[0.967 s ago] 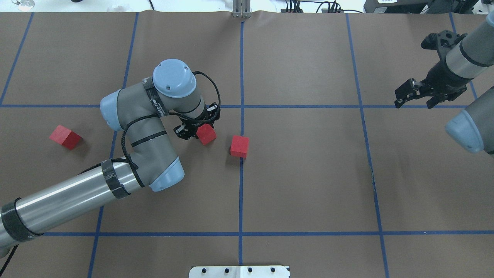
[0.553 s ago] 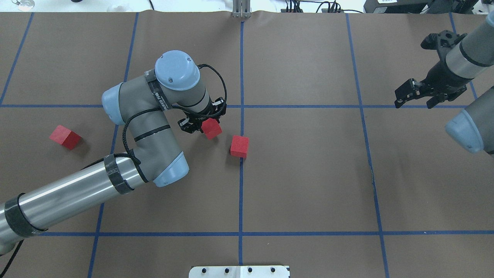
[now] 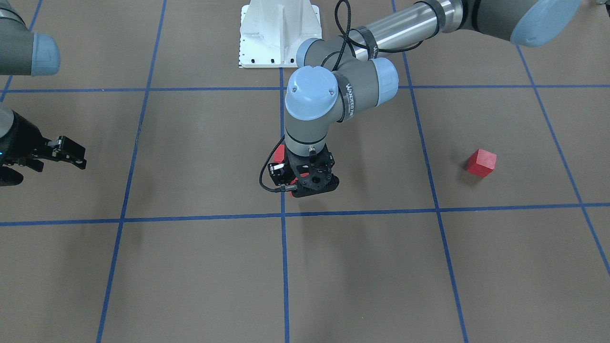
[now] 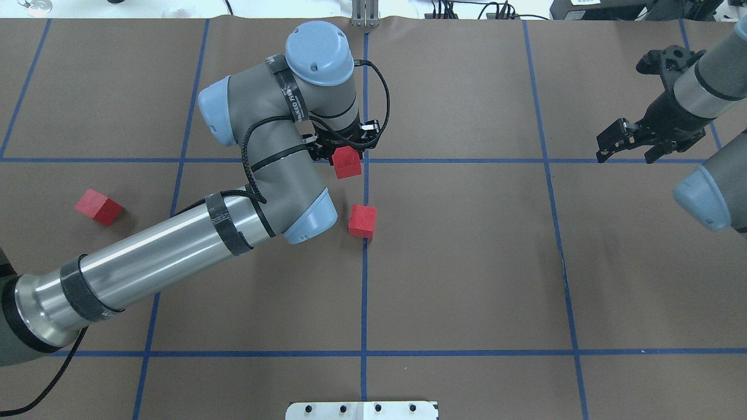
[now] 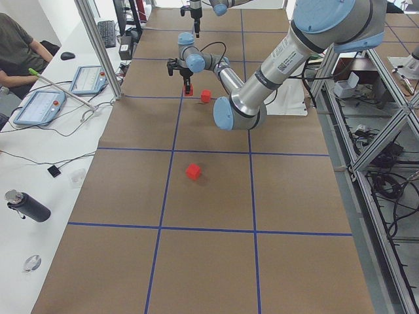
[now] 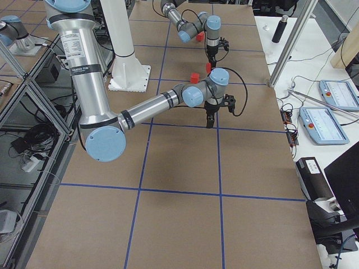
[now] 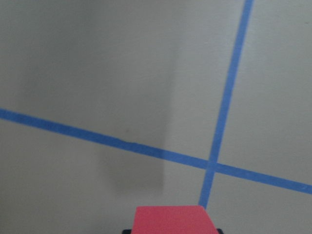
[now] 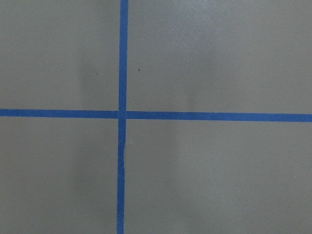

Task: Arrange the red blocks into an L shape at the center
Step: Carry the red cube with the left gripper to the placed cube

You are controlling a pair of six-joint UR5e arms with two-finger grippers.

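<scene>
Overhead exterior view: the robot's left gripper [image 4: 345, 150] is clamped on one red cube [image 4: 346, 163]. It holds the cube just to the robot's left of the middle blue tape line [image 4: 365, 280], where that line meets the far cross line [image 4: 467, 160] of the grid. Whether the cube is clear of the brown paper surface [image 4: 467, 262] cannot be told from this view.

A second red cube [image 4: 362, 221] rests on the paper nearer the robot. It sits on the middle line, and it is apart from the held cube. The third red cube [image 4: 98, 206] sits well apart on the robot's left, beyond the next tape line.

On the far right the right gripper [image 4: 630, 149] hangs over another tape crossing with its fingers spread and nothing between them.

The left wrist-mounted view shows the top of the held cube at the bottom edge of the frame, with a tape crossing [image 7: 210, 163] on the surface ahead of it. The right wrist-mounted view shows only brown paper and one tape crossing. In the exterior front-facing view the left wrist hides most of the cube on the middle line, while the lone cube stands in the open at right. In the exterior left view a seated person [image 5: 16, 46] is at a white side table [image 5: 39, 170].
</scene>
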